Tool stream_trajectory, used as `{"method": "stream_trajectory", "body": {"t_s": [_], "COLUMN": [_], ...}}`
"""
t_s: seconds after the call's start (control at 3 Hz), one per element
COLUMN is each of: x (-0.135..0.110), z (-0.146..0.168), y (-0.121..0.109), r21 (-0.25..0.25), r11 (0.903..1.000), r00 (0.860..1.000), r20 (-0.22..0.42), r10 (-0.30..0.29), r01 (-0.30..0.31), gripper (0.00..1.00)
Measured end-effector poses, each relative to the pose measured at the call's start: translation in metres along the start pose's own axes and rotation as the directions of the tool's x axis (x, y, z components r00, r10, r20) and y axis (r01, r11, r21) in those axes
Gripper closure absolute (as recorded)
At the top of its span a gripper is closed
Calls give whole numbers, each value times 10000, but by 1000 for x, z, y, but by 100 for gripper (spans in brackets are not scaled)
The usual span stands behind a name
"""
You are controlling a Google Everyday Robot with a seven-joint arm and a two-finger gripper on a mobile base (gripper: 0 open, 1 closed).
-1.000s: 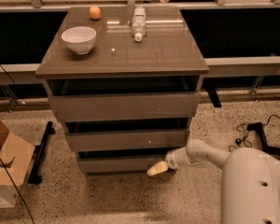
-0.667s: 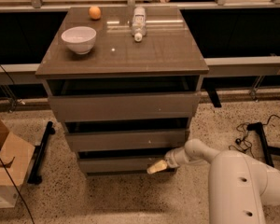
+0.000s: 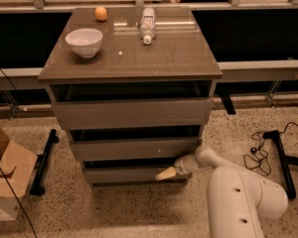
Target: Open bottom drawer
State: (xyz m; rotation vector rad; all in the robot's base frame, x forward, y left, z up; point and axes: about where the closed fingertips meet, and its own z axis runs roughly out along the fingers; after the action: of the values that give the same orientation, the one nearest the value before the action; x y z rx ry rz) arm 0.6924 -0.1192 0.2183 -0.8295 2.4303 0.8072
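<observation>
The bottom drawer (image 3: 124, 175) is the lowest of three grey-brown flat fronts of the cabinet. Its front stands close to the cabinet body, with a dark gap above its top edge. My gripper (image 3: 165, 173) reaches in from the right on a white arm (image 3: 208, 160). Its yellowish tips sit at the right part of the bottom drawer's front, just below the top edge. The middle drawer front (image 3: 134, 148) and the taller top drawer front (image 3: 131, 113) are above it.
On the glossy cabinet top (image 3: 169, 53) stand a white bowl (image 3: 84, 41), an orange (image 3: 101, 14) and a lying bottle (image 3: 147, 25). A cardboard box (image 3: 7, 170) sits on the floor at left. Black stands and cables (image 3: 273, 150) lie at right.
The arm's white body has shifted left in the lower right of the view. The gripper stays at the bottom drawer's right front; the drawer has not visibly moved.
</observation>
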Motion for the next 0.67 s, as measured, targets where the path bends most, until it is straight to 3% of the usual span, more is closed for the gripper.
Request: {"method": "stream_trajectory", "body": {"t_s": [0.67], "x": [-1], "z": [-2], "y": [1], "r21": [-35], "r11": [10000], "r00": [10000], "r20": [-26], "r10": [22], "r01": [-22], "gripper": [42]}}
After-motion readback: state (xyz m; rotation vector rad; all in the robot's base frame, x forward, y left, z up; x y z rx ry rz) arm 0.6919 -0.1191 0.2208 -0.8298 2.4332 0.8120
